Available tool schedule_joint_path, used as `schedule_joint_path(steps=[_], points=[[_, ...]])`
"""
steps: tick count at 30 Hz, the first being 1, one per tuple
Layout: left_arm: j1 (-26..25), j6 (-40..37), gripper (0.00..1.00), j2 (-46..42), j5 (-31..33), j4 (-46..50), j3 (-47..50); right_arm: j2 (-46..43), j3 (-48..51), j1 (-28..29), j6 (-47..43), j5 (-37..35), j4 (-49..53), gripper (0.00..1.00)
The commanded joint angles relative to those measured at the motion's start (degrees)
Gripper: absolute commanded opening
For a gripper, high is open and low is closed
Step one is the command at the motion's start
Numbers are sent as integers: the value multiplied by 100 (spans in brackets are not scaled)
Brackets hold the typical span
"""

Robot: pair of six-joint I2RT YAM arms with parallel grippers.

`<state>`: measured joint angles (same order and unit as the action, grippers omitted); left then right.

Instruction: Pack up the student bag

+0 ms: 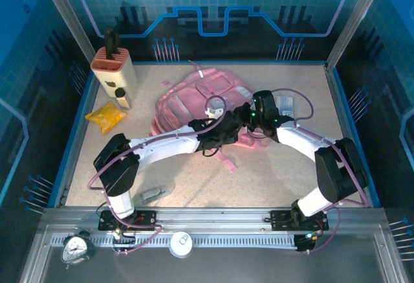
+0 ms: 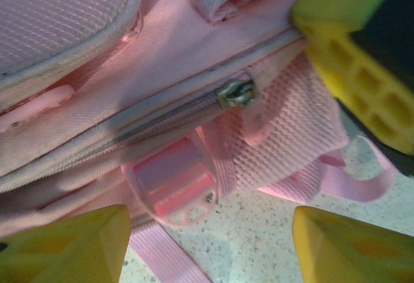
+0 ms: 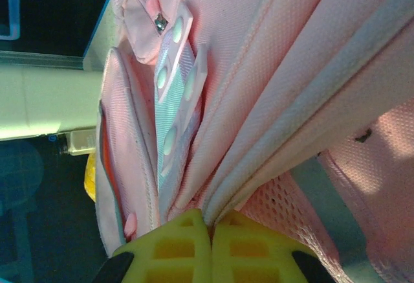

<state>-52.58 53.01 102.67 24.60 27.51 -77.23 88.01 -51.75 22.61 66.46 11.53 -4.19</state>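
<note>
At the table's point(image 1: 272, 179) middle the bag point(image 1: 194, 98) lies flat, its near edge pinched in the shut right jaws, while the left jaws gape wide just before the zip pull point(image 2: 237, 93), the zip running crosswise.

The left arm point(image 1: 162, 146) and right arm point(image 1: 299, 142) are white-shelled with black joints, a mauve cable point(image 1: 211, 104) looping behind each hand. Fingers point(image 2: 71, 247) of the left hand point(image 2: 207, 247) and right hand point(image 3: 210, 247) are yellow plastic.

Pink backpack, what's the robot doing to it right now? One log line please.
student bag: lying on table | right gripper: shut, pinching bag fabric | left gripper: open, near zip pull
</note>
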Motion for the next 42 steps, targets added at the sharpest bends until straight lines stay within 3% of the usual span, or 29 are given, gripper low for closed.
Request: schedule_joint_path(steps=[1, 8, 12, 19, 23, 29, 36, 42], points=[[120, 7, 65, 188, 262, -256, -92, -446, 65, 68, 96, -4, -338, 0], [691, -1049, 66, 138, 27, -1080, 233, -519, 97, 233, 133, -27, -228, 0], [874, -1466, 71, -161, -69, -896, 402, -432, 1, 503, 172, -225, -271, 0], [704, -735, 71, -678, -239, -210, 645, -381, -199, 699, 221, -454, -225, 0], [372, -629, 67, -438, 198, -102, 382, -328, -211, 729, 328, -459, -286, 0], [372, -537, 60, 380, 760, 503, -347, -337, -158, 726, 358, -615, -307, 0], [406, -486, 59, 432, 1844, 840, -522, -370, -91, 720, 272, -704, -294, 0], [510, -959, 47, -127, 1601, 477, 17, -359, -72, 722, 183, -726, -325, 0]])
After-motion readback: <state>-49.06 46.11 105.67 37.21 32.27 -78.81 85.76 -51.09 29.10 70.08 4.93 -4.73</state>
